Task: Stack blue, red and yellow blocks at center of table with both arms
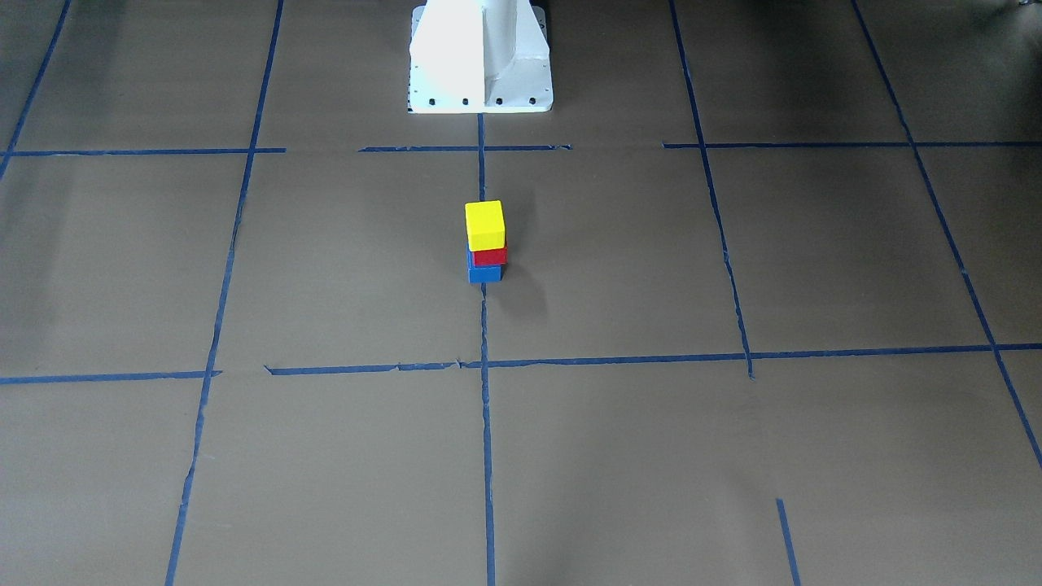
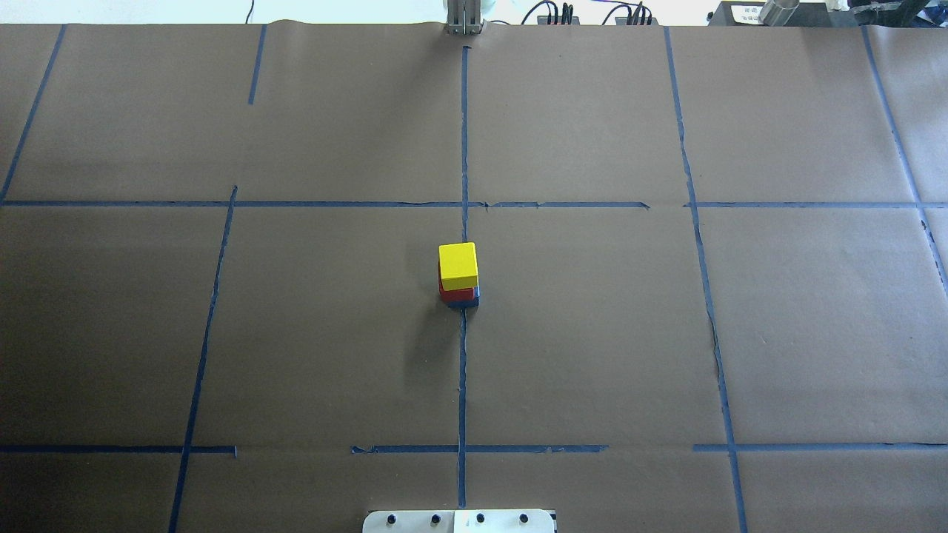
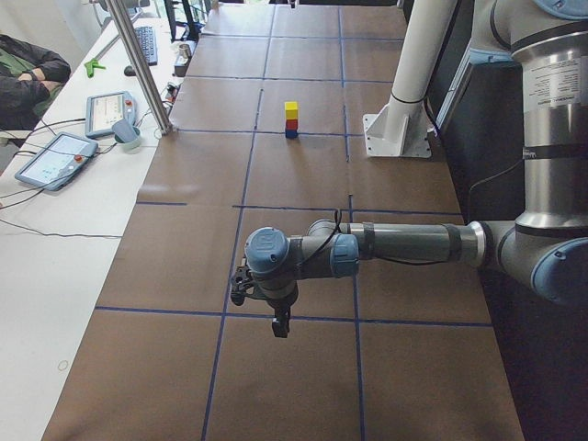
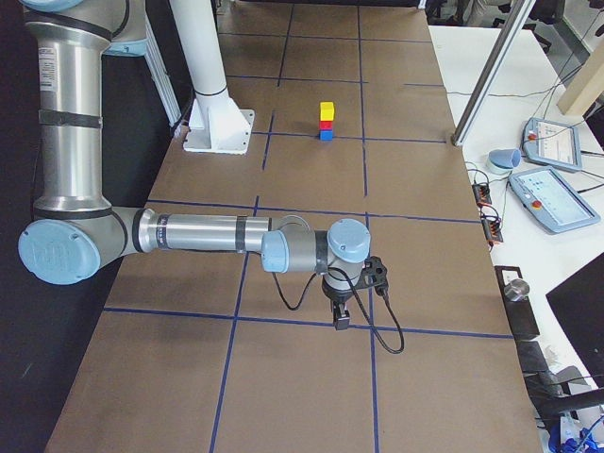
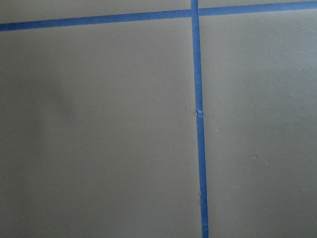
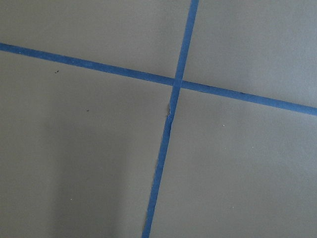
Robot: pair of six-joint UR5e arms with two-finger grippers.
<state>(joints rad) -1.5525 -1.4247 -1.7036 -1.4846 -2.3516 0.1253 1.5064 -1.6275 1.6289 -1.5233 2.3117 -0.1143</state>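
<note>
A stack stands at the table's centre: the blue block [image 1: 485,273] at the bottom, the red block [image 1: 490,256] on it, the yellow block [image 1: 484,225] on top. In the overhead view the yellow block [image 2: 458,265] hides most of the red block [image 2: 446,293] and blue block [image 2: 471,299]. My left gripper [image 3: 278,326] shows only in the exterior left view, high over bare table far from the stack. My right gripper [image 4: 341,319] shows only in the exterior right view, likewise far from it. I cannot tell whether either is open or shut. Both wrist views show only paper and tape.
The robot's white base [image 1: 480,57] stands behind the stack. Blue tape lines grid the brown paper. Tablets [image 3: 53,158] and a metal post [image 3: 142,69] stand off the table's far side, with a seated person [image 3: 28,78] beyond.
</note>
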